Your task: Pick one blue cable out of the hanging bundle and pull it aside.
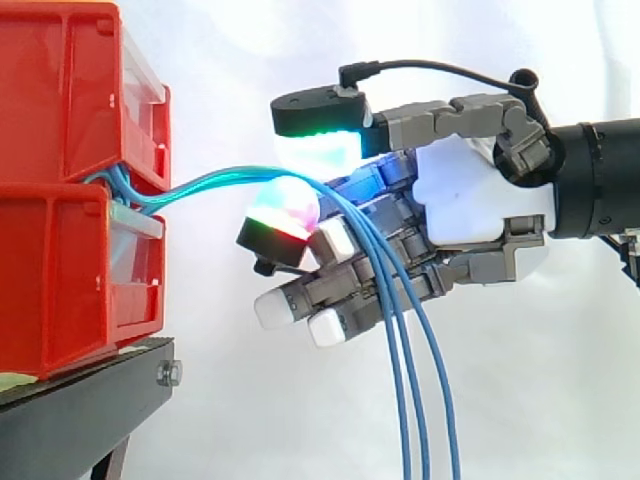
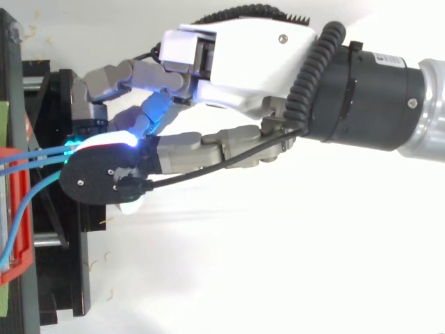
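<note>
Blue cables | from red bins, passing between curled fingers | fingers pinching them

The side view looks level and close across the robot hand and bins; the top view looks down closely on these 2.

Approx 3 thin blue cables exit gap btw stacked red plastic bins, arc rightward as tight bundle, then fan out & hang down.
</note>
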Robot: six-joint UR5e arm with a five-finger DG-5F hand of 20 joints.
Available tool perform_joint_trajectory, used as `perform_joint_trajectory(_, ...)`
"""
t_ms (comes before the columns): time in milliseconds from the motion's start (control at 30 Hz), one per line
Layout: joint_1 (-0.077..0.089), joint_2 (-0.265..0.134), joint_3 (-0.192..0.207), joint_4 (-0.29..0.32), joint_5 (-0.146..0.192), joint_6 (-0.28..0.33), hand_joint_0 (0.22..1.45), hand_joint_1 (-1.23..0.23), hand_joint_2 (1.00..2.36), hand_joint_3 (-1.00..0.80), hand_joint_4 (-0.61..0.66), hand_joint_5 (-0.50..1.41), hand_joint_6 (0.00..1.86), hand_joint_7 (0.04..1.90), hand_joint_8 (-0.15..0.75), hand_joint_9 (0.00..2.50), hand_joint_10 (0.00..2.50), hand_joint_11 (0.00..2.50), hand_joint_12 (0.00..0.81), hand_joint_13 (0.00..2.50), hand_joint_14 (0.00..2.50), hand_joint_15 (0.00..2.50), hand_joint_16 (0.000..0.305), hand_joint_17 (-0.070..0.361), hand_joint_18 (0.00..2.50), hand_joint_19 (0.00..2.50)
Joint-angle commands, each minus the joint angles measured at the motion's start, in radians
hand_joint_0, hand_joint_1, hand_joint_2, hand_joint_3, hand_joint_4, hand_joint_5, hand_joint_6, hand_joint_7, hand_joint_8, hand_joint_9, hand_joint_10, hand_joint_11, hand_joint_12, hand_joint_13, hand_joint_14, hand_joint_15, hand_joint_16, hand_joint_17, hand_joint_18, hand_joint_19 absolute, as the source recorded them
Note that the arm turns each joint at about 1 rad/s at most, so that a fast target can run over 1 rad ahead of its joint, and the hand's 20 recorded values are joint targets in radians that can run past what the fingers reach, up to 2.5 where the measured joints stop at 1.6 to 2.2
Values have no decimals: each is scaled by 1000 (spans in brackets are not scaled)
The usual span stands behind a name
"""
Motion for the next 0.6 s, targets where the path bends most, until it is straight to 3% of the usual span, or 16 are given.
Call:
perform_joint_trajectory(0, -1, 6, 0, -4, 2, -7, 620, -746, 1039, 259, 260, -157, 917, 1531, 393, 873, 12, 851, 482, 595, 11, 368, 67, 150, 583, 459)
perform_joint_trajectory(167, -2, 6, 0, -4, 2, -7, 651, -795, 1016, 200, 239, -168, 921, 1552, 350, 813, 14, 861, 440, 565, 14, 373, 59, 133, 540, 457)
perform_joint_trajectory(567, -4, 6, 0, -5, -5, -7, 754, -879, 1018, -235, 150, -174, 927, 1518, 299, 736, 13, 732, 403, 555, 13, 348, 52, 117, 535, 414)
